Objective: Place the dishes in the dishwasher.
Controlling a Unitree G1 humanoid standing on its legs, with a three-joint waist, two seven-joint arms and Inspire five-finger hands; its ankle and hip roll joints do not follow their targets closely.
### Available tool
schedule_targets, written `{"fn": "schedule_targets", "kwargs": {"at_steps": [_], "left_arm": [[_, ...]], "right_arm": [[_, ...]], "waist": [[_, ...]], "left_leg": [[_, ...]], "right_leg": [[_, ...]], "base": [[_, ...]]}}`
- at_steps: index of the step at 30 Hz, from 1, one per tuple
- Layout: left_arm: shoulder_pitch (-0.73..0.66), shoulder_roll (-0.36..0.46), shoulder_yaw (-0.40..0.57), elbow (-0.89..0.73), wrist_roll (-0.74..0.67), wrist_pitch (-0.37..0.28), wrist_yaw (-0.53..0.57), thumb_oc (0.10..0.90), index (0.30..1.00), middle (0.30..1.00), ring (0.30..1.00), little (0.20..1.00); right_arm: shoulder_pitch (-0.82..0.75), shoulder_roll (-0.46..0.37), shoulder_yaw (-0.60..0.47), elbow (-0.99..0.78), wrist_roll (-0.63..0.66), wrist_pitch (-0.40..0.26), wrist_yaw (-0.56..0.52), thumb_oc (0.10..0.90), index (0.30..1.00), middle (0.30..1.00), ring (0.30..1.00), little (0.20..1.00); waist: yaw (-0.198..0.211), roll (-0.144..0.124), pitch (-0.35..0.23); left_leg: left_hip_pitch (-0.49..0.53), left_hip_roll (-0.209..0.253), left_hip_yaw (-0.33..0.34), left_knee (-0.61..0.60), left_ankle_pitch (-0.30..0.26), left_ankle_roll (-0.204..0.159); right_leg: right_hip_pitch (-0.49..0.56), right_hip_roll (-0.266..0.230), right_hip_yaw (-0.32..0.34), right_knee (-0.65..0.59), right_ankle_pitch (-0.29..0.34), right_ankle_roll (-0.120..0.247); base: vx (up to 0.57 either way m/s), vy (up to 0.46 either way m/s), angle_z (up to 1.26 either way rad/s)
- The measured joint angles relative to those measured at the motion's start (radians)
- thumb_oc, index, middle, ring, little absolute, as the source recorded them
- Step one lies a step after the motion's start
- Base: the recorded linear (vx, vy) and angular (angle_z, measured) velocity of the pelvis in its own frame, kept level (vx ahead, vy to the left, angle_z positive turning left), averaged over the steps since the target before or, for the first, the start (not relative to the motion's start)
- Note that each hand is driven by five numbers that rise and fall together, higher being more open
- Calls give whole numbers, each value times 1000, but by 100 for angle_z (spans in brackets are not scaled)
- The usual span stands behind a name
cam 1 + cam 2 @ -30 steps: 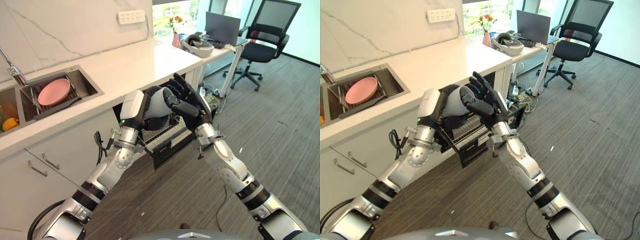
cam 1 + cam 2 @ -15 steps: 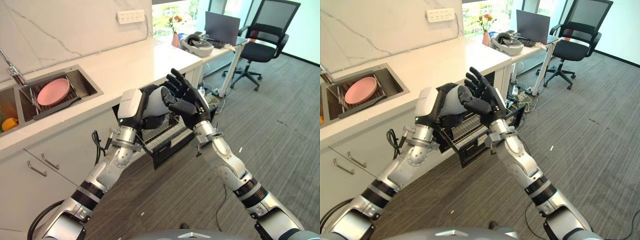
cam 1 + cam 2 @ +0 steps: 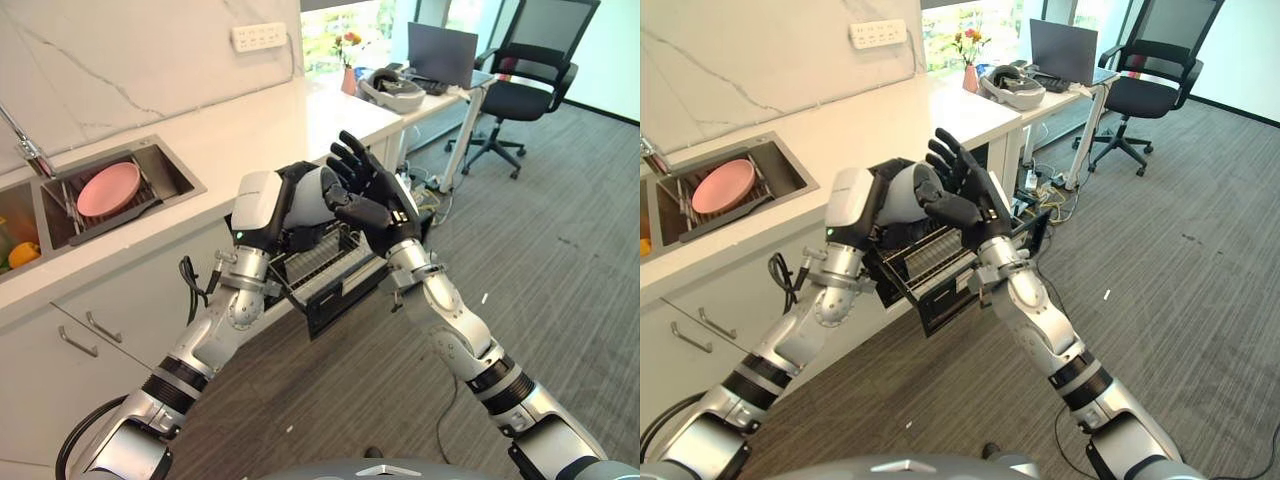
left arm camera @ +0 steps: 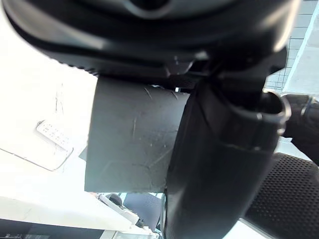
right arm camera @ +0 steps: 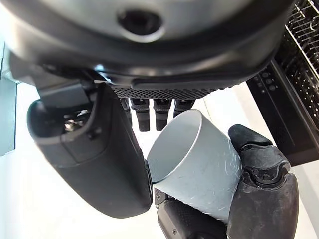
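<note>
Both robot hands raised slightly, left robot hand gripping grey cup, right robot hand spread, white countertop.

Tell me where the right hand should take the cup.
Probably the bare wall near the rim of the cup, coming from the side that faces the open right hand. The left hand is curled round the narrower end, so the wider wall by the mouth is free.
</note>
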Motion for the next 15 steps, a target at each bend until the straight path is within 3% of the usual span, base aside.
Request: {"fn": "schedule_targets", "kwargs": {"at_steps": [7, 15], "left_arm": [[-6, -5, 11, 1, 8, 10, 35, 400, 300, 300, 300, 300], [-6, -8, 12, 6, 6, 12, 37, 400, 300, 300, 300, 300]], "right_arm": [[0, 36, -11, -14, 0, -7, -2, 800, 900, 900, 900, 900], [-1, 17, 2, -13, -3, -7, -1, 800, 900, 900, 900, 900]], "waist": [[1, 4, 1], [3, 5, 1]], "left_leg": [[0, 0, 0, 0, 0, 0], [0, 0, -1, 0, 0, 0]], "right_leg": [[0, 0, -1, 0, 0, 0], [1, 0, -1, 0, 0, 0]], "base": [[0, 0, 0], [0, 0, 0]]}}
